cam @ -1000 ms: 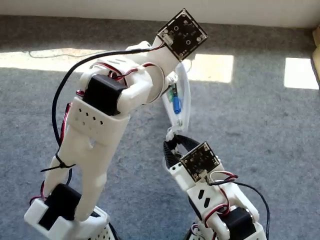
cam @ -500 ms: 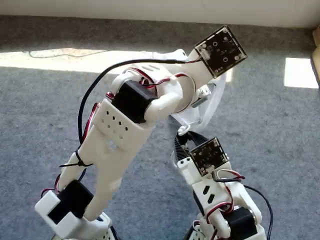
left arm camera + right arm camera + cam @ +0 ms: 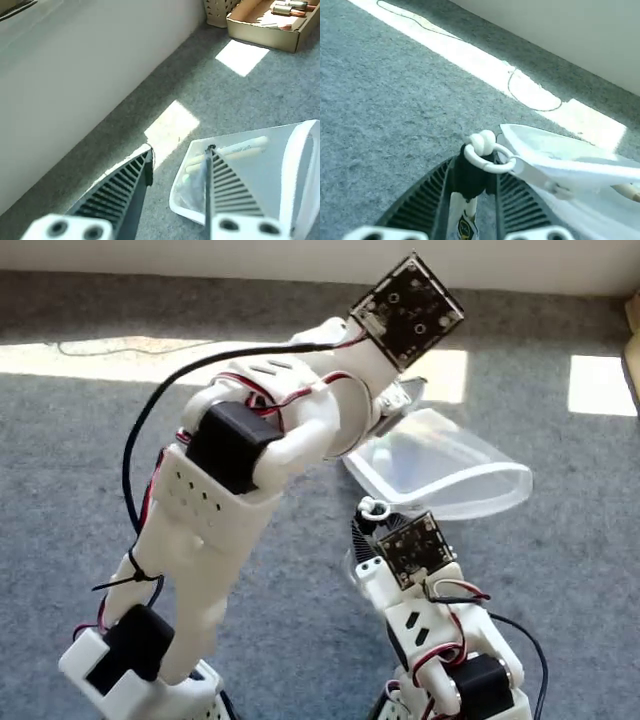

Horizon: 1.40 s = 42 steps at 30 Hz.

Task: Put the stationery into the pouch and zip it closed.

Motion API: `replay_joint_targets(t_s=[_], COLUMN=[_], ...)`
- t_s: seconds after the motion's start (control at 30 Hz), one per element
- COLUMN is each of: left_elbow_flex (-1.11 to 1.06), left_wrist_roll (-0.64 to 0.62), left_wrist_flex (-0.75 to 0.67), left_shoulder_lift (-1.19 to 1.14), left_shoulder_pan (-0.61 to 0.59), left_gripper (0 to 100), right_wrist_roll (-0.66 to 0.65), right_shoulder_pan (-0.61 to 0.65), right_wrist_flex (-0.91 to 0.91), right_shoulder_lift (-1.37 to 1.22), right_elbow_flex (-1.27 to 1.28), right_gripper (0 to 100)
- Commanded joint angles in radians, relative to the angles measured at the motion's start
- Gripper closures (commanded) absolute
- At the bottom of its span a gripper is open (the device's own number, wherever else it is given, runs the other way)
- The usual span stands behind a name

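The translucent pouch (image 3: 450,475) is seen over the grey carpet (image 3: 580,590), at 3 o'clock from the high view's centre. Its corner by the white zip ring (image 3: 482,152), at the pouch's 7 o'clock, is pinched by the right gripper (image 3: 477,169). The left gripper (image 3: 179,150) is held spread at the pouch's 11 o'clock end. Pens (image 3: 235,149) are seen inside the pouch.

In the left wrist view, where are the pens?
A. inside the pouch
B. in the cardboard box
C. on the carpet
A: the pens show through the clear wall of the pouch.
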<state>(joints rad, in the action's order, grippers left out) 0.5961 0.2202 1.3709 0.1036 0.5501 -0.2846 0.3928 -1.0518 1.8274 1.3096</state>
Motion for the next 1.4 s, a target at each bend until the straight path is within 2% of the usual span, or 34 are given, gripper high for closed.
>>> replay_joint_targets(t_s=[0.0,0.2,0.53,0.7,0.87,0.97,1.1,1.27,1.37], left_elbow_flex=[0.045,0.045,0.044,0.028,-0.088,-0.231,-0.498,-0.848,-1.004], left_wrist_roll=[-0.009,-0.008,-0.078,-0.078,-0.066,-0.031,-0.028,-0.043,-0.051], left_wrist_flex=[0.058,0.172,0.281,0.318,0.310,0.255,0.104,-0.138,-0.255], left_shoulder_lift=[0.079,0.093,0.096,0.117,0.239,0.326,0.464,0.657,0.745], left_shoulder_pan=[-0.051,-0.111,-0.174,-0.174,-0.174,-0.171,-0.170,-0.166,-0.162], left_gripper=[82,82,82,82,82,82,82,72,71], right_wrist_roll=[-0.015,-0.091,-0.091,-0.083,-0.058,-0.017,-0.014,-0.012,0.021], right_shoulder_pan=[-0.068,-0.104,-0.110,-0.108,-0.107,-0.107,-0.108,-0.110,-0.110], right_wrist_flex=[-0.027,-0.162,-0.179,-0.234,-0.245,-0.249,-0.262,-0.262,-0.254], right_shoulder_lift=[0.010,0.008,-0.001,-0.140,-0.271,-0.298,-0.308,-0.308,-0.308], right_elbow_flex=[-0.051,-0.194,-0.262,-0.418,-0.529,-0.565,-0.582,-0.582,-0.582], right_gripper=[99.3,99.3,99.3,99.3,99.3,99.3,99.3,99.3,99.3])
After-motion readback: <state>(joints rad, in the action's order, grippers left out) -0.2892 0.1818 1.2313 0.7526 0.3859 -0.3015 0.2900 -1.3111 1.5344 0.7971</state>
